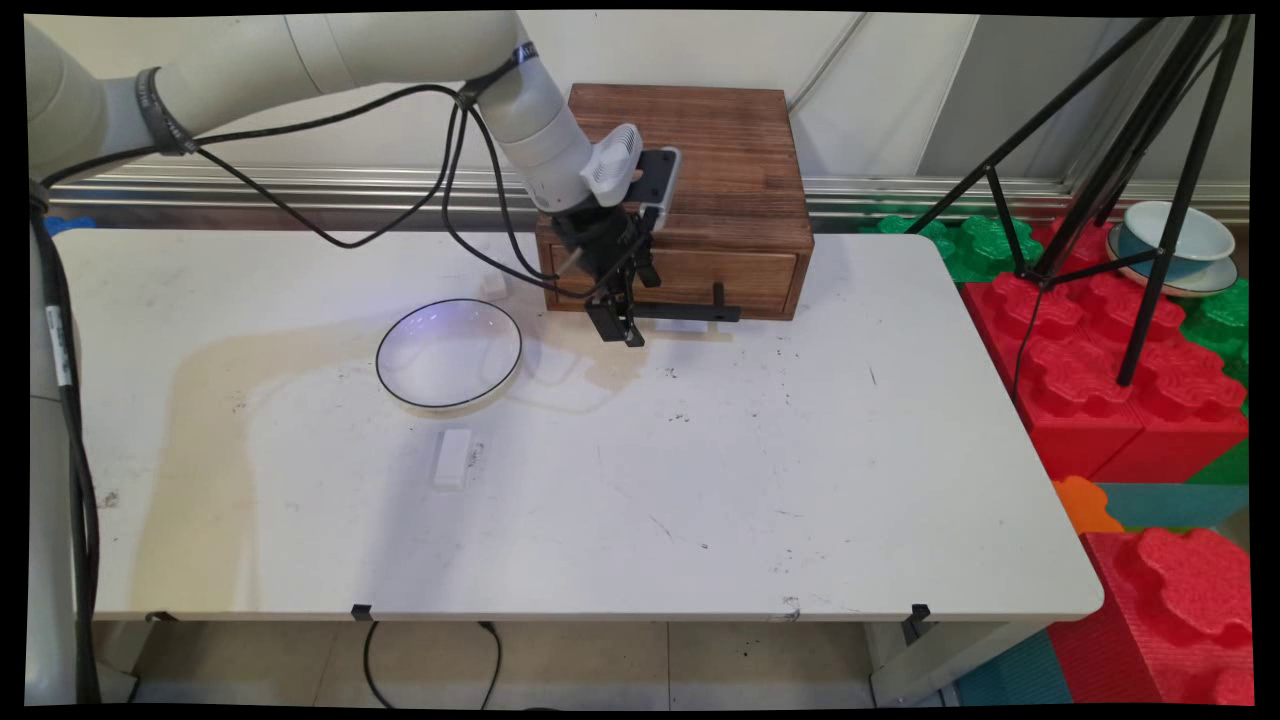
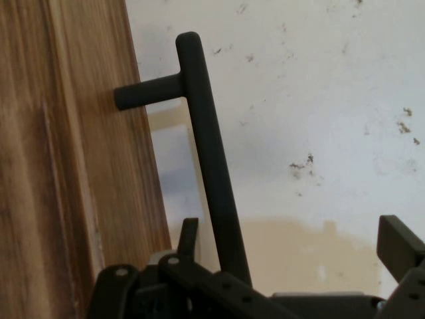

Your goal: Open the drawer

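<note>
**Gripper at the drawer handle of the wooden box**

The black gripper (image 1: 622, 322) hangs low in front of the wooden drawer box (image 1: 720, 160) at the table's (image 1: 800, 480) far edge, right at the left end of the drawer's black bar handle (image 1: 690, 313). In the hand view the handle (image 2: 211, 166) runs up from between the fingers (image 2: 397, 244): one finger stands well off to the right, the other (image 2: 188, 239) sits close by the drawer front (image 2: 66, 166). The jaws stand apart, straddling the bar without clamping it, as far as I can see.

The handle looks like a stiff, matte metal rod set off from the drawer front (image 1: 690, 275) on short posts, so there is room behind it for a finger. It should give a firm hold; I would judge the bar itself the place to take it, nearer the middle so the drawer does not skew. The box looks solid and heavy enough to stay put, though that is a guess.

To the left lies a shallow white dish with a dark rim (image 1: 449, 353), near the gripper but apart from it, and nearer the front a small white block (image 1: 452, 457).
</note>
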